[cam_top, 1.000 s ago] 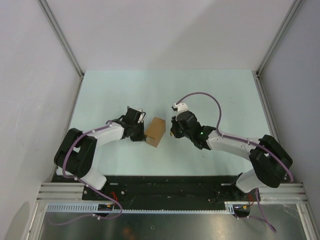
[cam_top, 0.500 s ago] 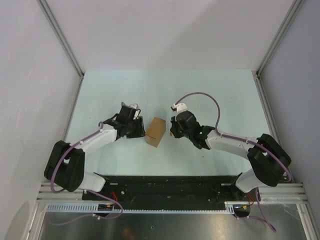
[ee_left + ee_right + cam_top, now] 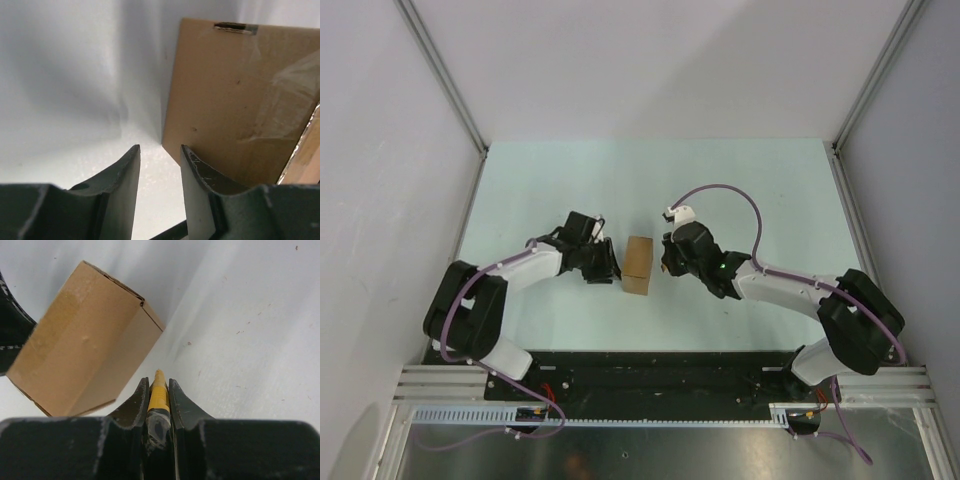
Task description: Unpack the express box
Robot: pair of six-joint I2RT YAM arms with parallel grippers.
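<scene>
Express box (image 3: pixel 638 264) on bench (image 3: pixel 740 190) btwn hands, flaps look shut, tape uncut, so unpacking not started. L hand (image 3: pixel 160 148) beside box, parted, empty. R hand (image 3: pixel 159 385) clamps yellow cutter (image 3: pixel 159 396), tip near box. Cut + open remain.

The express box (image 3: pixel 639 264) is seen in plain brown matt cardboard, with clear glossy tape (image 3: pixel 292 80) across one face. The desk (image 3: pixel 740 190) is finished pale, smooth and matt. The fingers (image 3: pixel 202 170) of the left end effector (image 3: pixel 160 150) are shown in dark matt plastic, faintly scratched; the cutter knife (image 3: pixel 158 396) is smooth yellow plastic.
</scene>
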